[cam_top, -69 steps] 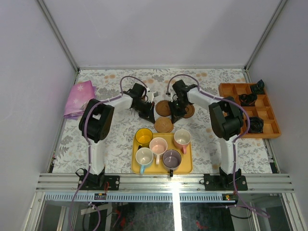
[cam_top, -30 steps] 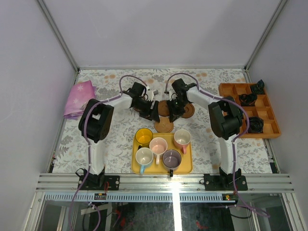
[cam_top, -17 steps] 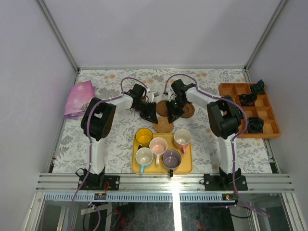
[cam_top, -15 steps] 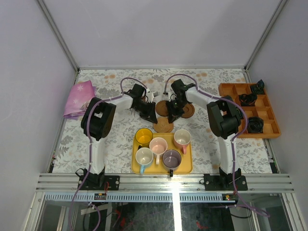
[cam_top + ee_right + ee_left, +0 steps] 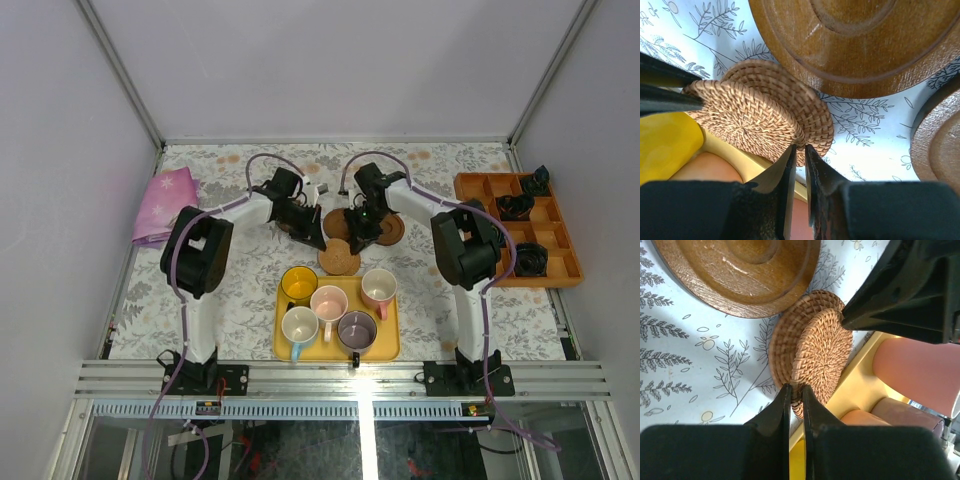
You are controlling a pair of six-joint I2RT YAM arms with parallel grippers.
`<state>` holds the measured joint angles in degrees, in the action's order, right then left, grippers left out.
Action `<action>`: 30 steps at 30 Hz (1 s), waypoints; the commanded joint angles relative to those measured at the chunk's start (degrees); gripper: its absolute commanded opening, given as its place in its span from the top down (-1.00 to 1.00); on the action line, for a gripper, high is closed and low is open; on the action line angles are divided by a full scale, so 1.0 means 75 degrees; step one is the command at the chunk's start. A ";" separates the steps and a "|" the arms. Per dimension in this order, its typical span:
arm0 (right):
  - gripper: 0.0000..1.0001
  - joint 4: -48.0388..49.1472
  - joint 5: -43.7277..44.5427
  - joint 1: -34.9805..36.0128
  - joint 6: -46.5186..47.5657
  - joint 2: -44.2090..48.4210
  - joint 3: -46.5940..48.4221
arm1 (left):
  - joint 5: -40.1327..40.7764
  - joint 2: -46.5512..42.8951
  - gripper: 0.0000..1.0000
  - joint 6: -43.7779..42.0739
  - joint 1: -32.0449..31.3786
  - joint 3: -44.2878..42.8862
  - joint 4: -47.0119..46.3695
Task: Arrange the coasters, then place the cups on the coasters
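Two woven coasters [image 5: 340,257] lie stacked and offset just behind the yellow tray [image 5: 388,345]. My left gripper [image 5: 794,390] is shut on the near edge of the upper, paler woven coaster [image 5: 822,357]. From the other side my right gripper [image 5: 799,148] is shut on the woven coasters' rim [image 5: 805,107]. Dark wooden coasters [image 5: 335,222] [image 5: 391,230] lie behind, partly hidden by the grippers. The cups stand on the tray: amber [image 5: 298,284], pale pink [image 5: 328,300], salmon [image 5: 378,286], purple [image 5: 356,328] and white [image 5: 299,325].
A pink cloth [image 5: 165,205] lies at the far left. An orange compartment tray [image 5: 560,262] holding small black parts stands at the right edge. The yellow tray's back rim runs right under the woven coasters.
My left gripper has shut on the upper woven coaster's edge. The right gripper has stayed shut on the woven rim, and the stack has shifted slightly away from the tray.
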<state>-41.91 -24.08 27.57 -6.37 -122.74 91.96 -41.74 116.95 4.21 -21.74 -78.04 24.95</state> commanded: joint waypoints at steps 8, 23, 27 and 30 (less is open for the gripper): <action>0.58 0.0216 0.0491 0.0158 0.0101 0.0668 0.0038 | 0.1335 -0.1127 1.00 -0.0249 0.0272 0.0420 0.0230; 0.58 0.0091 -0.0200 0.0283 0.0309 0.0157 0.0790 | 0.1238 -0.1781 1.00 0.0123 0.1116 0.1347 -0.0037; 0.57 -0.0044 -0.0545 0.0384 0.0441 -0.0306 0.1409 | 0.1201 -0.1737 1.00 0.0177 0.1115 0.1317 -0.0104; 0.58 -0.0093 -0.0769 0.0474 0.0529 -0.0592 0.1740 | 0.1184 -0.1699 1.00 0.0183 0.1111 0.1276 -0.0104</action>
<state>-41.28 -25.61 29.63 -4.29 -124.68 100.82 -33.65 103.96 5.65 -13.45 -68.75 25.39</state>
